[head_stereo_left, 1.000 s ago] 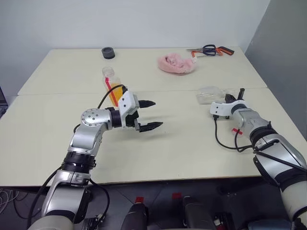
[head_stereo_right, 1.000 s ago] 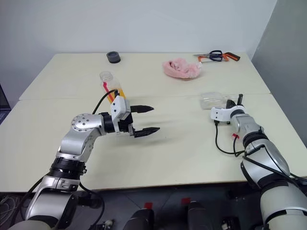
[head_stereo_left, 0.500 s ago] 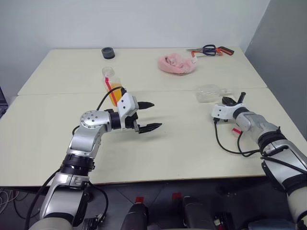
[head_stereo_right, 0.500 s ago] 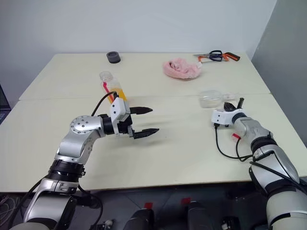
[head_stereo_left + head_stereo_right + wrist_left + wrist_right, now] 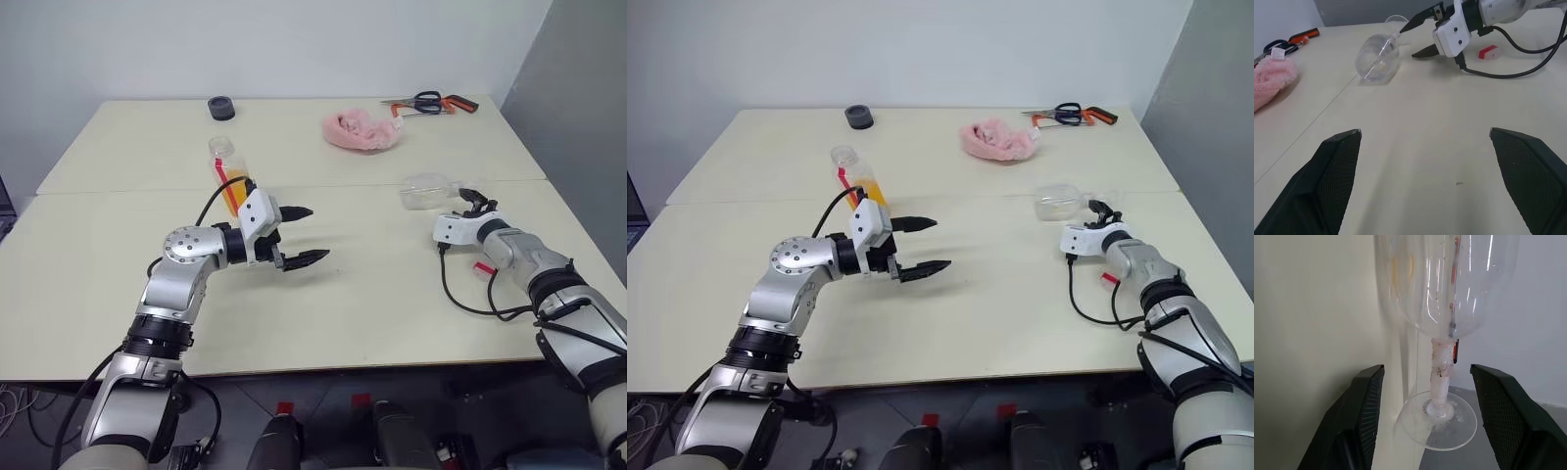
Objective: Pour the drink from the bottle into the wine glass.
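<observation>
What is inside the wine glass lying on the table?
The wine glass lies on its side and looks empty. The orange drink sits in the bottle, whose lower part the left arm covers.

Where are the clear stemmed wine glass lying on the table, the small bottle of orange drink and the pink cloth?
wine glass [image 5: 427, 191], left eye view, its bowl.
bottle [image 5: 227, 179], left eye view, its body.
pink cloth [image 5: 361, 131], left eye view, its middle.

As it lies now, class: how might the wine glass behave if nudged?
The wine glass lies on its side on the table, so its rounded bowl would probably roll. Thin and clear with a slim stem, it looks fragile and likely light.
</observation>
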You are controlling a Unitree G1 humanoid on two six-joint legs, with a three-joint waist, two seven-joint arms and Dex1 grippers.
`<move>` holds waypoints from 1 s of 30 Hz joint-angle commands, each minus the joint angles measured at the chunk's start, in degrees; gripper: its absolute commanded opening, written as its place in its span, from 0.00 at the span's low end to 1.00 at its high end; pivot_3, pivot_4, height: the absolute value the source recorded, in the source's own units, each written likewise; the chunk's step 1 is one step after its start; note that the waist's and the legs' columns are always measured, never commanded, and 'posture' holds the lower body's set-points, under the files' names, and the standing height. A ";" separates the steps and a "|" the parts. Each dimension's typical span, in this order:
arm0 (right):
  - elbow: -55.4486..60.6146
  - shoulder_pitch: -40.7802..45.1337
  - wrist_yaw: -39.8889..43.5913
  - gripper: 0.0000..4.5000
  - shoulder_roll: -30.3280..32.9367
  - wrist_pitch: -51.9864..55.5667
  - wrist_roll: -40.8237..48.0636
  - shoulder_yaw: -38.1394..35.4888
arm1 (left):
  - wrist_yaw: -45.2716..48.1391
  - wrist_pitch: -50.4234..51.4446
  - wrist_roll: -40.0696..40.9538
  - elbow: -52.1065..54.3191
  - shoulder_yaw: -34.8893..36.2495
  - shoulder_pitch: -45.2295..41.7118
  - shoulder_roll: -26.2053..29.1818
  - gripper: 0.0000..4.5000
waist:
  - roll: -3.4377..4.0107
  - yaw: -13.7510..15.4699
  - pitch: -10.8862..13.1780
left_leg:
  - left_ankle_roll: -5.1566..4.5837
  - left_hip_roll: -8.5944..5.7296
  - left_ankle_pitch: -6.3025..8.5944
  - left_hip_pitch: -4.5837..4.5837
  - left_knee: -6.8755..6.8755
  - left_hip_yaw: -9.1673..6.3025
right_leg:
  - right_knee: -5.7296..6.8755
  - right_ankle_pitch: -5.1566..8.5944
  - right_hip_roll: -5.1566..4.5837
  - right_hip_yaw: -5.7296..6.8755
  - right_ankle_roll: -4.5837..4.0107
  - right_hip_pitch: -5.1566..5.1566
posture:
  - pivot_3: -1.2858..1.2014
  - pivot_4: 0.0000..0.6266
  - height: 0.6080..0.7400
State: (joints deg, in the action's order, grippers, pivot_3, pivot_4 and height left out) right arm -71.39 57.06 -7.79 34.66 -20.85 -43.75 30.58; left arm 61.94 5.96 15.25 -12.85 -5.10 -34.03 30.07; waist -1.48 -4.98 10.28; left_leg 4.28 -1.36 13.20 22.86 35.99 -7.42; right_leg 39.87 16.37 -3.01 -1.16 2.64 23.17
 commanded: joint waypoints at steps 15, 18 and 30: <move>5.15 -0.83 1.38 0.66 4.62 -2.84 1.14 -1.29 | -0.24 -3.66 -0.40 -2.60 1.07 -0.89 -0.06 1.00 | 0.00 0.03 0.00 | 0.00 0.00 0.00 0.00 0.00 0.01 | 0.00 0.00 0.00 0.00 0.00 0.00 | 0.52 0.24 1.00; 6.24 -1.16 1.13 0.66 5.53 -2.94 1.02 -1.42 | -0.42 -3.75 -0.46 -2.60 1.05 -0.92 -0.11 1.00 | 0.00 0.03 0.00 | -0.01 0.00 0.00 0.01 0.00 0.01 | 0.00 0.00 0.00 0.00 0.00 0.00 | 0.52 0.24 1.00; 16.16 -6.92 4.65 0.66 9.00 -1.31 4.88 -6.56 | -0.21 -3.98 -0.93 -3.27 0.64 -1.58 -0.53 1.00 | 0.00 0.02 0.00 | -0.01 0.01 0.01 0.00 0.00 0.03 | 0.00 0.00 0.00 -0.02 0.00 0.00 | 0.52 0.24 1.00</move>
State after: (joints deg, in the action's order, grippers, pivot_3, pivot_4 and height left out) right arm -57.54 49.76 -3.44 42.54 -22.62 -40.23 25.97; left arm 61.83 3.18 14.37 -16.43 -5.10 -34.20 29.76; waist -1.48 -4.96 10.28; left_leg 4.26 -1.36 13.21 22.86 36.00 -7.38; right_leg 39.87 16.37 -3.01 -1.19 2.64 23.17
